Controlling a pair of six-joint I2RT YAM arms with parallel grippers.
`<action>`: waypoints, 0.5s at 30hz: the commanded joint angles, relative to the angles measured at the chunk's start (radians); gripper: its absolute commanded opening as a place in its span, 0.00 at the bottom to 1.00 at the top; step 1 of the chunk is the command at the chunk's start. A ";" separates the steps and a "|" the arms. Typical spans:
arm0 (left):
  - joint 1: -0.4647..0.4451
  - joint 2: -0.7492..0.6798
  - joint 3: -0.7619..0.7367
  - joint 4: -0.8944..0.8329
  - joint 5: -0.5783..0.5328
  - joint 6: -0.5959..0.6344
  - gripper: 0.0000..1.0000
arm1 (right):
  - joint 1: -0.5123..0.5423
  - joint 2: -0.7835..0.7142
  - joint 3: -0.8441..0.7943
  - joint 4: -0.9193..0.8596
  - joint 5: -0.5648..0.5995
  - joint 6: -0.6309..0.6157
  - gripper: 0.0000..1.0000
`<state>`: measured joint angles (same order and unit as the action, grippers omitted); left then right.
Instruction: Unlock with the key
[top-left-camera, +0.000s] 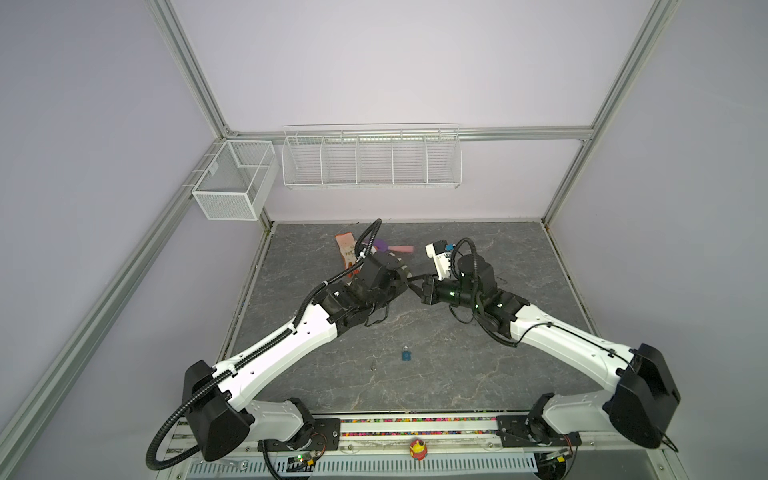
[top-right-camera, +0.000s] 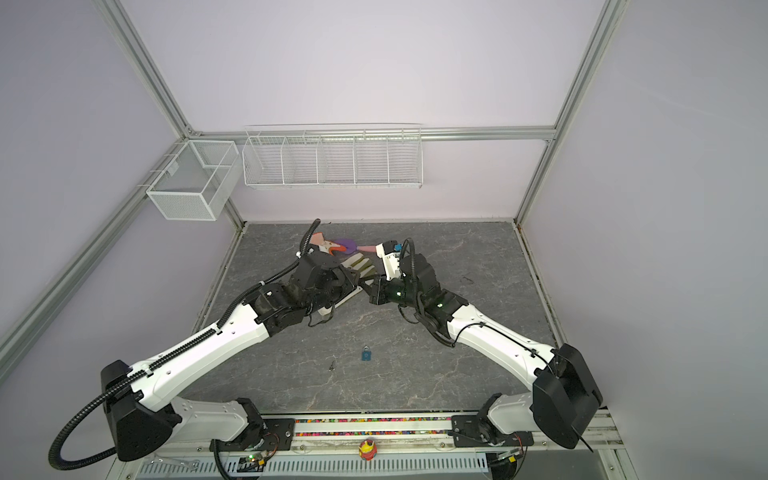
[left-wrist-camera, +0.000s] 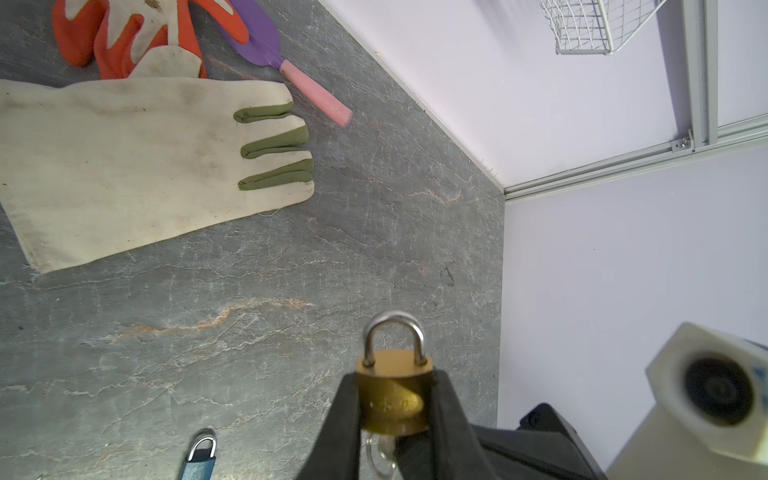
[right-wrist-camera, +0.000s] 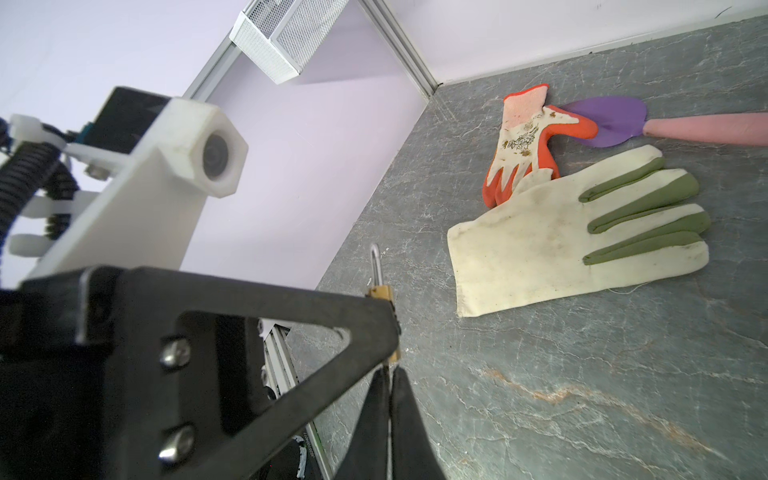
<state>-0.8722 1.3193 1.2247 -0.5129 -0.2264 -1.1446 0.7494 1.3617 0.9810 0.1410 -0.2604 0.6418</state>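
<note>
Jaws of my left gripper (left-wrist-camera: 395, 384) clamp the small brass padlock (left-wrist-camera: 392, 401) by its flanks. Its steel shackle (left-wrist-camera: 395, 316) is seated shut, and it is held clear of the grey stone-pattern tabletop (left-wrist-camera: 208, 353). My right gripper (right-wrist-camera: 389, 390) is pinched closed on the silver key (left-wrist-camera: 380, 452) at the padlock's underside.

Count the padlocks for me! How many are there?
2. The brass padlock is clamped in the left hand above the table; the blue padlock lies on the table nearer the front. The arms could hide more.
</note>
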 joint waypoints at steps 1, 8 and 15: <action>-0.002 -0.011 -0.006 0.006 0.060 -0.026 0.00 | 0.020 -0.029 -0.038 0.104 0.082 -0.037 0.06; -0.002 -0.002 -0.006 0.006 0.127 -0.054 0.00 | 0.046 -0.032 -0.048 0.140 0.141 -0.086 0.07; 0.016 0.002 -0.008 0.022 0.057 -0.041 0.00 | 0.043 -0.083 -0.078 0.059 0.071 -0.085 0.14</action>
<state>-0.8574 1.3205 1.2232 -0.5087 -0.1768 -1.1748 0.7891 1.3228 0.9241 0.1993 -0.1593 0.5716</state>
